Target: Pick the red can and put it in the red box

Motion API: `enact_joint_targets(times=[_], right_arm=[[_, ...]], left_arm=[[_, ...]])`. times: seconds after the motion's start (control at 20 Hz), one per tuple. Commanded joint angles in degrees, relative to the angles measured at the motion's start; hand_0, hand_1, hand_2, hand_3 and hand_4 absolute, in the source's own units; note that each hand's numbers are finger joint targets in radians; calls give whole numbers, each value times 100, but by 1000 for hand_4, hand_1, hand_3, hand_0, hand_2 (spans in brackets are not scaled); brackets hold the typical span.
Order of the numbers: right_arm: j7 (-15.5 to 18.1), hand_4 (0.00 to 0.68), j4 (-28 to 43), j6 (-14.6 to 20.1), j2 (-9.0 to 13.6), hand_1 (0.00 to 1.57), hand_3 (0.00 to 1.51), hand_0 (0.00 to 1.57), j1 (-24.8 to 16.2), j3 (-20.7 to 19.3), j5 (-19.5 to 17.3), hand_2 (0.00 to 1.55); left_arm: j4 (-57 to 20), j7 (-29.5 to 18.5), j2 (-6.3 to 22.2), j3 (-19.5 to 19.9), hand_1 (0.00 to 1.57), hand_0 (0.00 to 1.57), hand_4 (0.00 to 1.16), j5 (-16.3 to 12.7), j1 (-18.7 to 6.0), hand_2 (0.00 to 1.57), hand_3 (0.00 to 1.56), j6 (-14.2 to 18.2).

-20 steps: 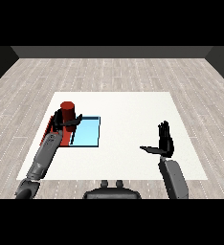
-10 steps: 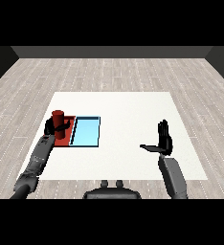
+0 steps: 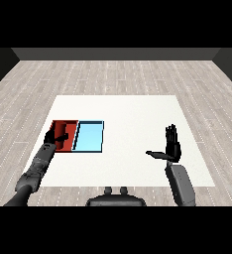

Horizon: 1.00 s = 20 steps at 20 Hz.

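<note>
- White table [image 3: 133, 109] on a pale plank floor [image 3: 113, 74], dark wall behind.
- Red tray [image 3: 68, 127] and light blue tray [image 3: 89, 136] side by side at the table's left, touching along one edge, the red one on the outside.
- Left robot hand [image 3: 55, 137] over the red tray's near half, reaching in from the lower left on a grey forearm [image 3: 36, 166].
- Fingers of that hand dark against the tray, thumb sticking out toward the blue tray; whether curled or straight, cannot tell.
- Red can: in the red tray, to be made out as a shaded shape under and around the left hand.
- Right robot hand [image 3: 171, 144] well apart from both trays, raised over the table's right side, fingers straight and upright, thumb spread out to the side, holding nothing.
- Right forearm [image 3: 180, 183] rising from the lower edge.
</note>
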<state>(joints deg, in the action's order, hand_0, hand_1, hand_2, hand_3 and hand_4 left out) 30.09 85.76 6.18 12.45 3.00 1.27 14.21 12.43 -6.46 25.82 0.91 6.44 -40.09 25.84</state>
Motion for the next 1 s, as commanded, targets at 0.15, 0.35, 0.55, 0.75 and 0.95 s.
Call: enact_joint_targets(times=[0.15,0.35,0.55,0.75,0.95], right_arm=[[21,0,162,-17,-44,0,0,0,-16,22,-21,0],[140,0,103,-176,-1,0,0,0,67,-32,34,0],[148,0,323,-216,-96,0,0,0,-237,20,77,0],[351,0,174,-373,-62,0,0,0,-145,-54,69,0],[259,0,253,-404,2,0,0,0,-160,-55,99,0]], left_arm=[[-691,-186,-84,131,714,714,505,-10,-133,696,0,-530],[-1017,361,214,-569,0,0,319,731,-391,0,0,-861],[-1157,739,186,-516,0,0,0,716,-540,0,0,-966],[-1020,890,211,-188,0,0,0,400,-602,0,0,-742],[-238,-602,139,657,0,0,0,-433,-330,0,0,-7]])
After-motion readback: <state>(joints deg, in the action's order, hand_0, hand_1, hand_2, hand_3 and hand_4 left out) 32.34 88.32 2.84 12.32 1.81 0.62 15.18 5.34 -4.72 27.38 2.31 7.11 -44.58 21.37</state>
